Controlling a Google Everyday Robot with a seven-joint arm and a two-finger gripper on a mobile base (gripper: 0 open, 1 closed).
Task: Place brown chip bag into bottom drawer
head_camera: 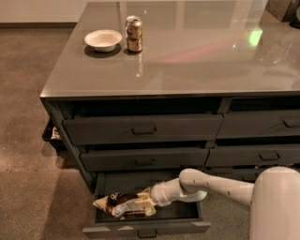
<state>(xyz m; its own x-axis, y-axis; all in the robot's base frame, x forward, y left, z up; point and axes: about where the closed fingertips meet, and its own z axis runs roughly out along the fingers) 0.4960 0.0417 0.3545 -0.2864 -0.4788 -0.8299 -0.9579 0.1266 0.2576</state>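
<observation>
You are looking down on a wide cabinet (61, 96) with a smooth grey top (201, 61) that shines under the room light; a green glint (255, 36) sits on it toward the far right. A white bowl (103, 39) and a soda can (134, 33) stand near the far left corner of that top, just beside each other. The floor (28, 122) around the cabinet is mottled brown, and a strip of pale wall (37, 9) shows at the upper left.

In the left column, the top drawer (143, 129) and middle drawer (145, 159) are pushed in, while the bottom drawer (187, 226) is pulled out toward you. The brown chip bag (123, 207) lies inside it, in the left half, crumpled and turned sideways. Your arm (211, 185) reaches in from the right and low over the open drawer, with the gripper (151, 197) at the bag's right end, touching it. You cannot tell whether the gripper is clamped on the bag or has let go
</observation>
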